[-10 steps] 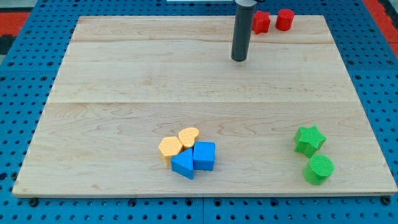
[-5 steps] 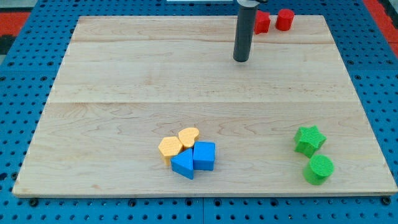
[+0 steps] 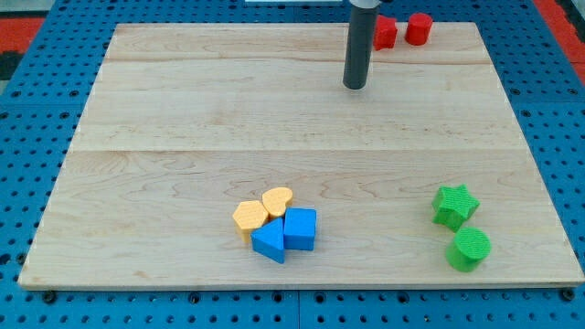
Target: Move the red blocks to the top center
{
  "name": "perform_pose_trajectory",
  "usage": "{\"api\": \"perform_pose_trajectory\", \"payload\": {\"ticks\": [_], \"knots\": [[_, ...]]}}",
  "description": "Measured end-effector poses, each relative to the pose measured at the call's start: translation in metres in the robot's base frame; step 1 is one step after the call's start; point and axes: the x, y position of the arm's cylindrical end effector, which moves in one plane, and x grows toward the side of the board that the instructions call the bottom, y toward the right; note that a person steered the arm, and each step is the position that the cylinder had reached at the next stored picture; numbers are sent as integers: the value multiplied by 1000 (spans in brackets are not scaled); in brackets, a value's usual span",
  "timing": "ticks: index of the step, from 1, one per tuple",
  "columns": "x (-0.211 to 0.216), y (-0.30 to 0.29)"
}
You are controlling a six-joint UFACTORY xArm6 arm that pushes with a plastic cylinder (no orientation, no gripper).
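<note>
Near edge, view's bottom: green cylinder, green star, blue and yellow cluster. My tip rests on bare board, touching nothing. Beyond it, top edge right of centre: red block partly behind rod, red cylinder just beside.

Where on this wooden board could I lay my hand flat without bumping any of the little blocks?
The whole view's left third is bare, as is the middle band between my tip and the yellow blocks. Crowded spots: the yellow and blue blocks huddled at bottom centre, the green star and green cylinder at bottom right, and the red blocks at the top edge.
</note>
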Motion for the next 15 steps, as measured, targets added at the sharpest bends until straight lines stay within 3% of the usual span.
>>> {"api": "perform_pose_trajectory", "payload": {"ticks": [3,7,8,9,10,15], "knots": [[23,111],[-4,148],[-27,176],[-88,179],[-117,179],[-105,178]]}}
